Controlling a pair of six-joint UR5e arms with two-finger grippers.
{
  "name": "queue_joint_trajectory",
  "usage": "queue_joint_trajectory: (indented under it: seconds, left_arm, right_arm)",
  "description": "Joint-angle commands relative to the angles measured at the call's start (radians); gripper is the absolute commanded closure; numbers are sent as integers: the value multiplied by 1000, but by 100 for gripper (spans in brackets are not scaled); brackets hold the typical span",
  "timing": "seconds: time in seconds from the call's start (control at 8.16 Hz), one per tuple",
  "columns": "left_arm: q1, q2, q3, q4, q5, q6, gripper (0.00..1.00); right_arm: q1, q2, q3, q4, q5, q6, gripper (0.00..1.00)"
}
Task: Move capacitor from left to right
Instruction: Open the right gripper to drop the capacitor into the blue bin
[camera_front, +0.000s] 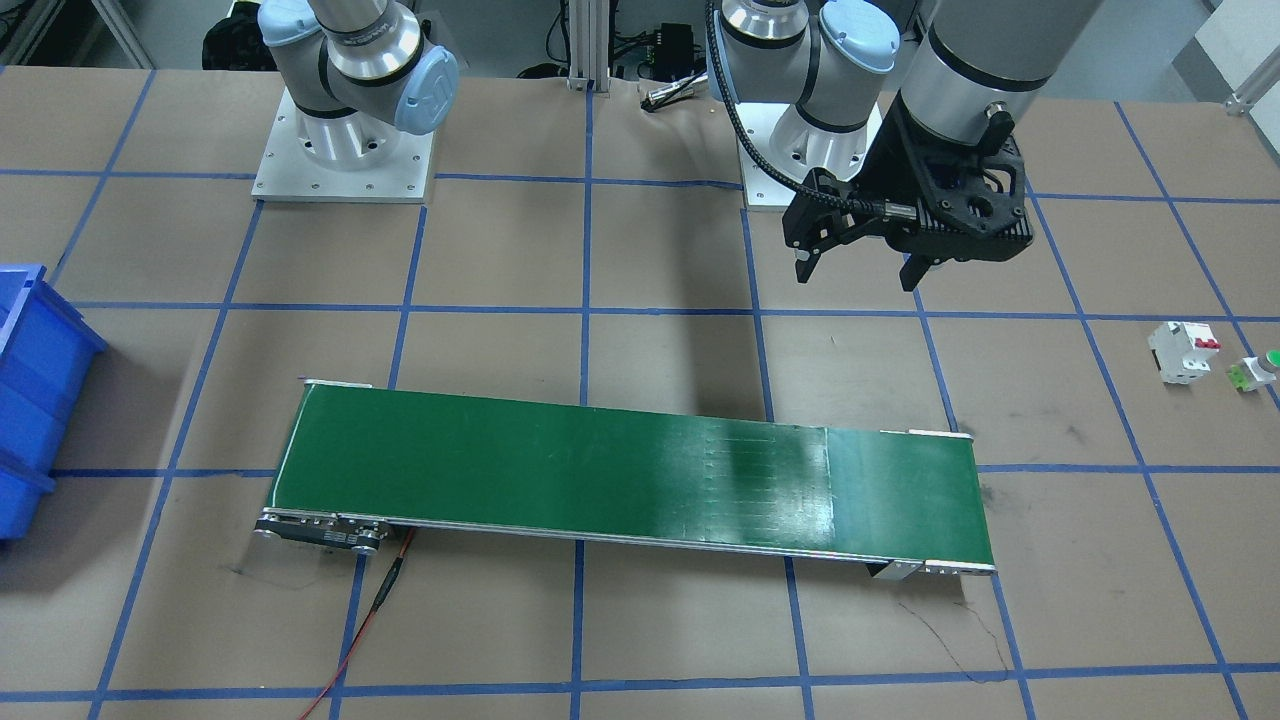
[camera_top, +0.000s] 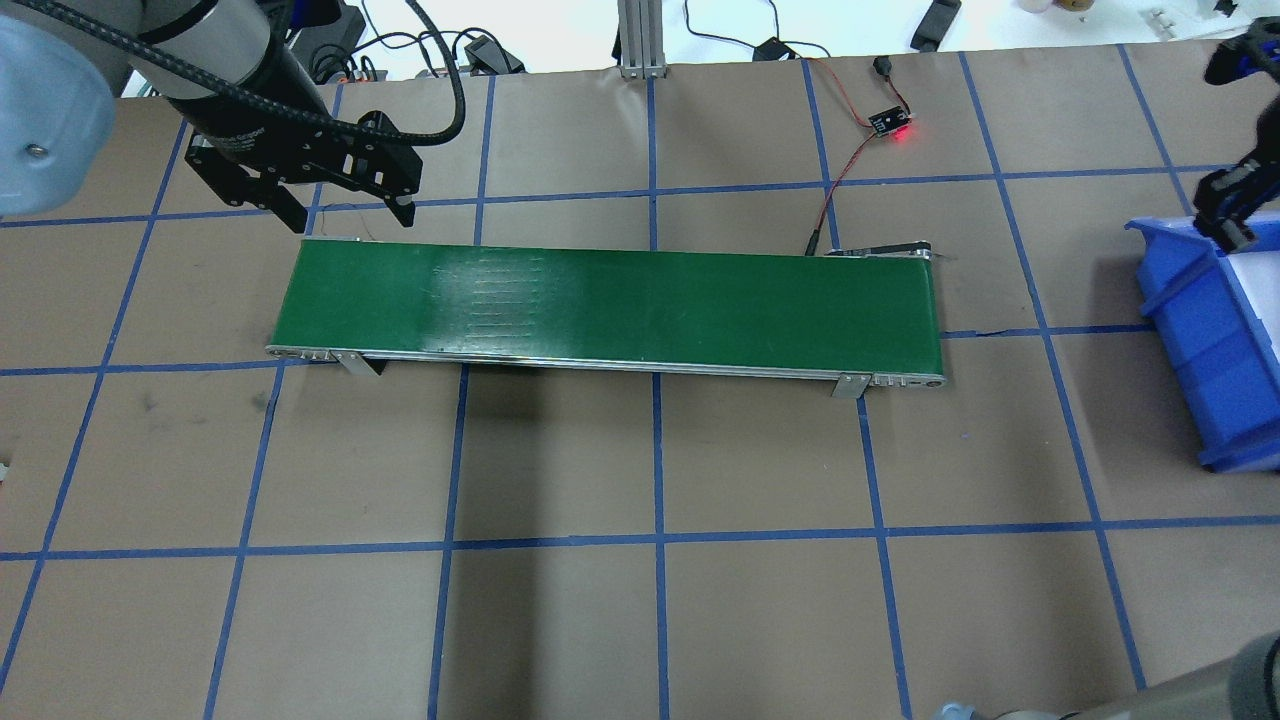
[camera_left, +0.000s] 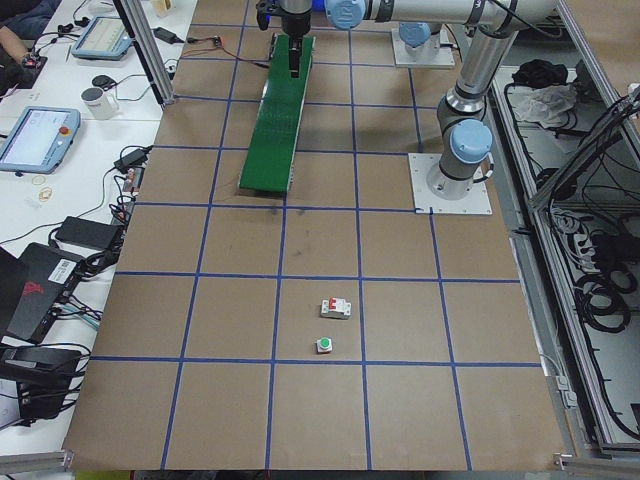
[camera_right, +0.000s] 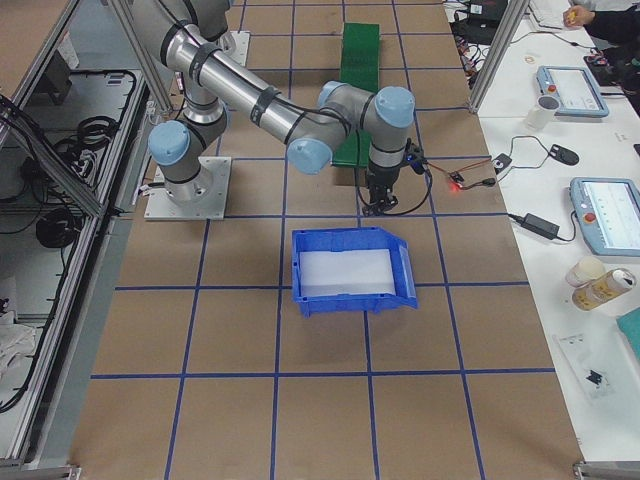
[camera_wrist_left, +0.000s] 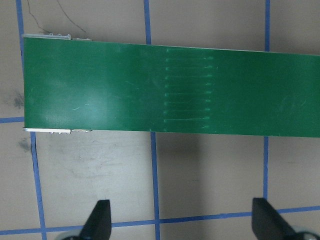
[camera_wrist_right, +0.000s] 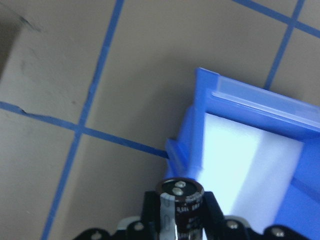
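You'll find the capacitor (camera_wrist_right: 181, 201) clamped between the fingers of the right gripper (camera_wrist_right: 180, 212), clear of the table. It is a stubby black cylinder with a grey stripe and pale lettering down its side. Its flat end, with two small metal stubs, faces the wrist camera. It sits at the blue bin (camera_wrist_right: 260, 106)'s near corner.

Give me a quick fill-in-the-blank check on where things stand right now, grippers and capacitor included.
1. The right gripper holds the capacitor beside a bin coloured ____.
2. The left gripper hovers with its jaws ____.
3. The green belt has ____ lying on it.
4. The breaker and the button sit out on the robot's ____ side.

Missing words: blue; open; nothing; left.
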Motion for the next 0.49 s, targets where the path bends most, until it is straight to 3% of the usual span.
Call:
queue_joint_trajectory:
  seconds: [0.0,0.37]
  left_arm:
    - [0,0,0,0,0,0,0]
    - [0,0,0,0,0,0,0]
  right_arm:
    - [-160,26,14,-25,-5,-303,94]
    - [-223,165,91,-210,11,-387,94]
